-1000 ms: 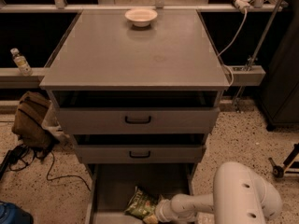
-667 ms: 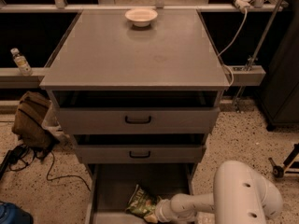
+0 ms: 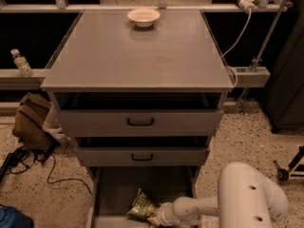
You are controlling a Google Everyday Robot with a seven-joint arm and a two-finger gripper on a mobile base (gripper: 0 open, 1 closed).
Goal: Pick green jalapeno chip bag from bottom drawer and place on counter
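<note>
The green jalapeno chip bag (image 3: 141, 205) lies crumpled on the floor of the open bottom drawer (image 3: 116, 189), near its front. My white arm reaches in from the lower right, and the gripper (image 3: 154, 217) is at the bag's right lower edge, touching it. The fingers are partly hidden behind the wrist and the bag. The counter (image 3: 137, 56) is the flat grey top of the cabinet, above the two upper drawers.
A white bowl (image 3: 143, 17) stands at the far edge of the counter. The two upper drawers (image 3: 140, 122) with black handles are slightly open. A brown bag (image 3: 31, 122) and cables lie on the floor at the left. A water bottle (image 3: 22, 63) stands on the left ledge.
The arm and gripper have shifted slightly along the bag's right edge. The bag has stayed on the drawer floor.
</note>
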